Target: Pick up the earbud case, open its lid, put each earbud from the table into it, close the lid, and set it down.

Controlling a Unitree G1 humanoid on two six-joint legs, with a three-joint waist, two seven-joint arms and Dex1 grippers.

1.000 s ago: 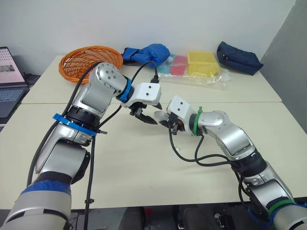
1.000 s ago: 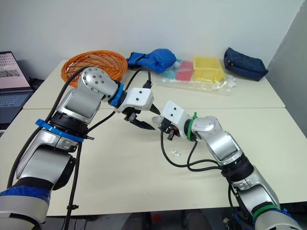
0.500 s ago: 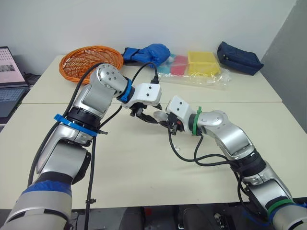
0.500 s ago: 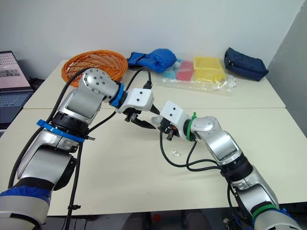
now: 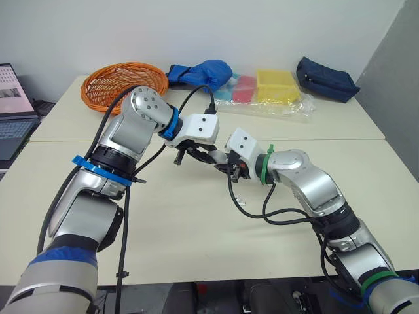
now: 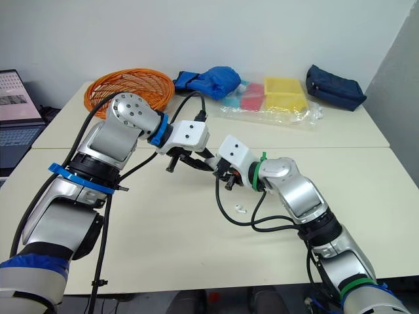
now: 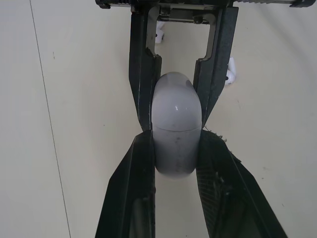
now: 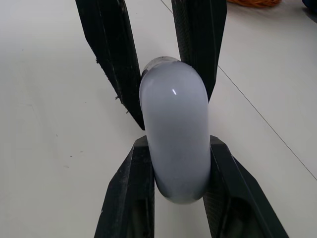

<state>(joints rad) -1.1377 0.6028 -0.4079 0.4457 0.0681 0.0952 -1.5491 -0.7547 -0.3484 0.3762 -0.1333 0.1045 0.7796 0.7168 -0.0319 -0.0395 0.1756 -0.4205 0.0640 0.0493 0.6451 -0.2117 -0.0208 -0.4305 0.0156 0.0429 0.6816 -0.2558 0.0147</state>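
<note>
Left gripper (image 7: 177, 141): closed onto one end of the earbud case (image 7: 176, 106), a black finger (image 7: 131, 188) pressed to each flank just below the seam. Right gripper (image 8: 178, 144): clamped on the same case from the opposite end, its fingers (image 7: 141, 74) flanking the rounded half above the seam.

Case pale grey-white, lid down, seam line running across the body. Held off the surface between the two grippers, over the middle of the near table (image 5: 196, 222).

On the tabletop beneath: one earbud (image 7: 230, 74) just beside the right gripper's finger, a second earbud (image 7: 159, 33) a little apart from it. Neither touching the case.

Farther back, along the rear table: orange basket (image 5: 118, 82), blue bundle (image 5: 203, 70), yellow tray (image 5: 275, 85) in clear plastic, navy pouch (image 5: 326, 78). Laptop (image 5: 13, 111) at far left.
</note>
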